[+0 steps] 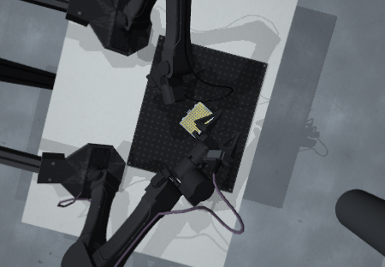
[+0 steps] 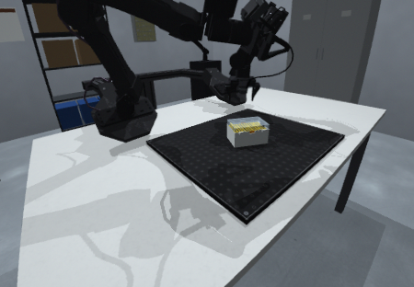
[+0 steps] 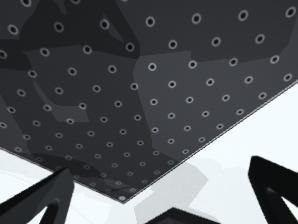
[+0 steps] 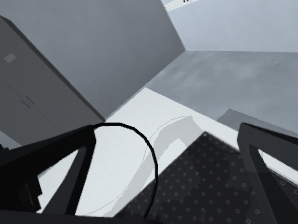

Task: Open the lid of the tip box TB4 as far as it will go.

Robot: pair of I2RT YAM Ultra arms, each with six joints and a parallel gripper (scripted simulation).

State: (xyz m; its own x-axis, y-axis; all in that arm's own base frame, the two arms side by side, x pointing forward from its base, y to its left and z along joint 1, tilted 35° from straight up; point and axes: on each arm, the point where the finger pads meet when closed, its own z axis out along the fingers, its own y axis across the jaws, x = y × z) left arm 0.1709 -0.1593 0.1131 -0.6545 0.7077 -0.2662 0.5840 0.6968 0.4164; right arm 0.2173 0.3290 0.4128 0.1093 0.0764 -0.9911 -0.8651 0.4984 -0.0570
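Observation:
The tip box TB4 [image 1: 196, 118] is small and white, with yellow tips showing under a clear lid. It stands near the middle of the black perforated base plate [image 1: 171, 145]. In the exterior view the box [image 2: 247, 132] has its lid down. My right gripper [image 1: 229, 124] is open and empty, high in the air beside the box; it also shows in the exterior view [image 2: 270, 15], well above the table. My left gripper [image 1: 166, 92] [image 2: 240, 93] is open and empty, low over the plate's near edge, behind the box. The box is in neither wrist view.
The left wrist view shows a corner of the plate [image 3: 150, 100] and white table between the open fingers. The right wrist view looks out past a black cable loop [image 4: 145, 150] towards a grey cabinet [image 2: 331, 36]. A shelf [image 2: 60, 68] stands behind the arm bases.

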